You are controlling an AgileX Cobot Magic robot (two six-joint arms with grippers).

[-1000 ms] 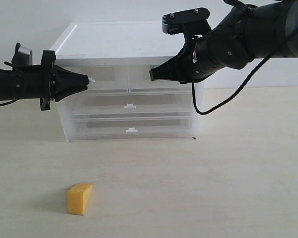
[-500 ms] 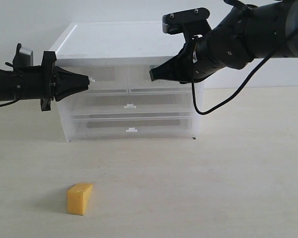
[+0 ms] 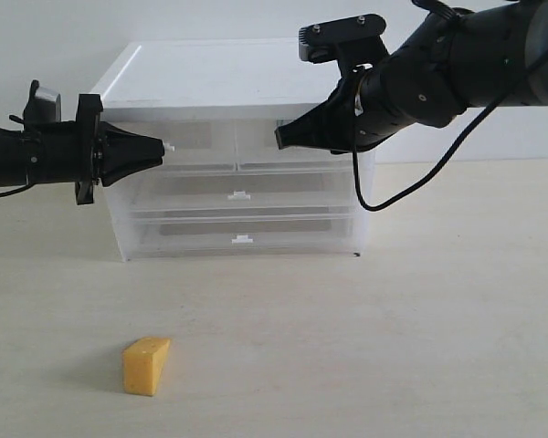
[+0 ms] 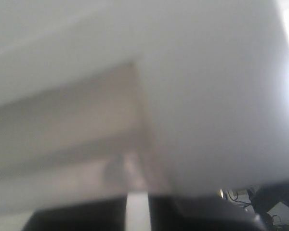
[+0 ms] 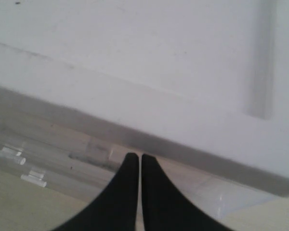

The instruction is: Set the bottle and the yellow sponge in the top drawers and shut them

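the yellow sponge (image 3: 147,366) stands at the front of the pale desk (image 3: 393,319), long axis upright, wider end up. farther back, the left end effector (image 3: 162,146) pinches the left top drawer's (image 3: 196,137) tab handle (image 3: 169,146). the right end effector (image 3: 279,137), closed and empty, points at the right top drawer (image 3: 256,135). a plain white wall (image 3: 55,36) stands behind.

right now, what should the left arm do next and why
Probably pull straight back with the left gripper: it looks pinched on the tab handle of the left top drawer, which is closed, while the yellow sponge lies out on the table.
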